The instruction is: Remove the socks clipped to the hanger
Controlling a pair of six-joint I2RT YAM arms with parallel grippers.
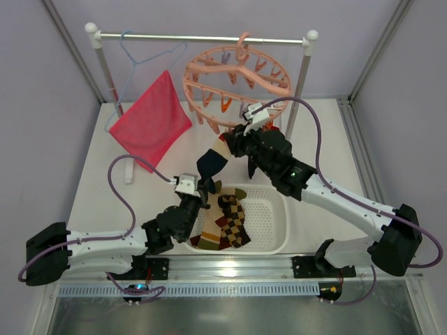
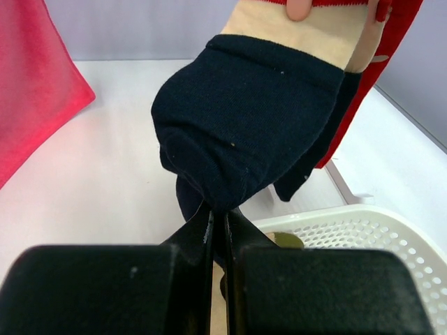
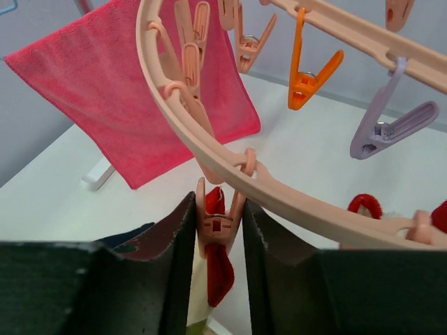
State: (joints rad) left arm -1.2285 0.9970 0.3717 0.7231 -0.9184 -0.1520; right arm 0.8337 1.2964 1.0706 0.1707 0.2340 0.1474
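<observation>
Nearest the arm bases, the left gripper (image 2: 218, 215) has its jaws fully closed, pinching the toe of the navy sock (image 2: 244, 132). The left wrist view shows the fabric bunched where it enters the jaws, and above it a tan band that the overhead camera shows only small. Just beside that gripper, on the bench (image 1: 91, 181), sits a white perforated basket (image 1: 279, 216) with the brown argyle socks (image 1: 227, 223) lying in it, already free of the clips. The navy sock rises at a slant from the left jaws toward the right gripper (image 3: 218, 202), which reaches up under the near rim of the salmon-pink hanger (image 3: 202, 146). Only the right wrist view makes the grip clear. The right jaws stand narrow with one salmon clip (image 3: 218, 227) between them, their inner faces at its two sides and seemingly touching it, and red sock fabric (image 3: 220, 276) hangs from that clip. The same view shows an orange clip (image 3: 307, 80) and a lilac clip (image 3: 391, 125) dangling empty from a crossbar farther on. The hanger hangs by its hook from the rail (image 1: 202, 36) at the back, and the pink cloth (image 1: 150, 118) hangs to its left.
</observation>
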